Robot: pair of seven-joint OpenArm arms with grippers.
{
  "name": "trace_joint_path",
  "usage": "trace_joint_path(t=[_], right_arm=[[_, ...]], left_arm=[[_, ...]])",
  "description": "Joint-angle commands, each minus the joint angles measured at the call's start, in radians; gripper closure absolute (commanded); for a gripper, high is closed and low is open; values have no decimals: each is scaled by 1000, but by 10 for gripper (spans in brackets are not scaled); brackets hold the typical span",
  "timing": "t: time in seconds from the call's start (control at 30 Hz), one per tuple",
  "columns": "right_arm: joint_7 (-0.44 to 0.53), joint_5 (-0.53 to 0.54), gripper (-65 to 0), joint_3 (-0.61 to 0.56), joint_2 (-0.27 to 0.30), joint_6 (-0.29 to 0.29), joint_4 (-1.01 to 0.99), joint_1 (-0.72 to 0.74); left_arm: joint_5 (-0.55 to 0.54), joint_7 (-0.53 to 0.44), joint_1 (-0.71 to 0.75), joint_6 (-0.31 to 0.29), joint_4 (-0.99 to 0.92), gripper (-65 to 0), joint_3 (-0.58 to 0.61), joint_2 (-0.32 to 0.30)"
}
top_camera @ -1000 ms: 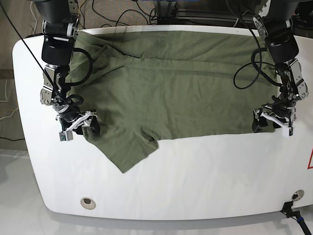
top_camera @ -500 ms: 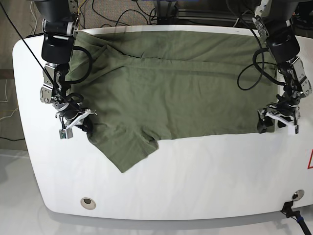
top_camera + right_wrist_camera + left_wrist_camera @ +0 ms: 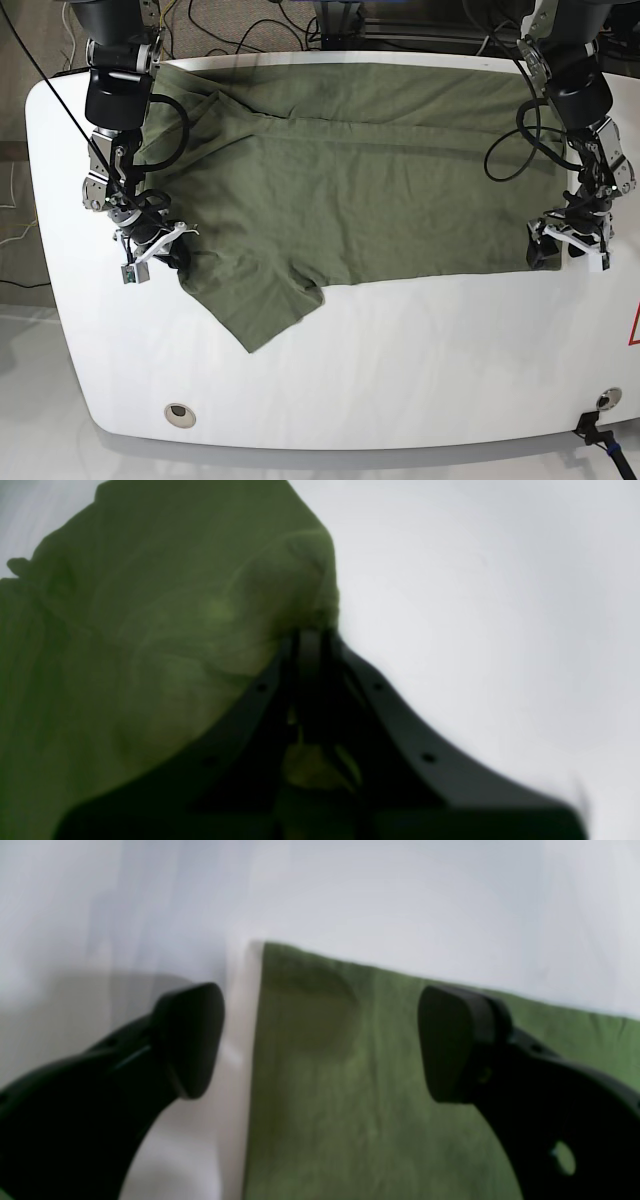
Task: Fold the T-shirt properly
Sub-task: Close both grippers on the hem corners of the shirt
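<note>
On the white table, the T-shirt lay spread nearly from side to side, its far edge along the table's back rim and one sleeve jutting toward the front. The right claw, seen at the left of the base view, had its jaws pressed together on a bunched bit of the olive cloth at the shirt's edge beside that sleeve; the wrist view showed the fabric puckered up where the black fingers met (the picture was blurred, so the exact fold could not be made out). The left claw, at the right of the base view, stood with its jaws wide apart and gripped nothing. Its two dark pads straddled the shirt's corner: one pad was over bare table just outside the cloth's edge, the other over the green fabric. Whether either pad touched the surface could not be told. Black cables looped from the left arm over the shirt.
</note>
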Motion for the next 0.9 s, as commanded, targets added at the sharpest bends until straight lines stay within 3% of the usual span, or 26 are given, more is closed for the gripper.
trace_joint_path(t=[0.0,0.37,0.67,0.73,0.87], right_arm=[[-22,-5,0,0,10,5,9,13],[-22,-4,0,0,10,7,9,11],[-22,-5,0,0,10,7,9,11],[-22,-4,0,0,10,7,9,11],[-22,-4,0,0,10,7,9,11]], left_arm=[[-7,-23,-30,-1,-32,-579,1,-16],[-16,-32,-29,-8,-66,-578,61,40],[-16,-31,-26,-8,-65,-566,65,46],[-16,-31,-26,-8,-65,-471,65,46],[-16,-31,-26,-8,-65,-128,65,43]])
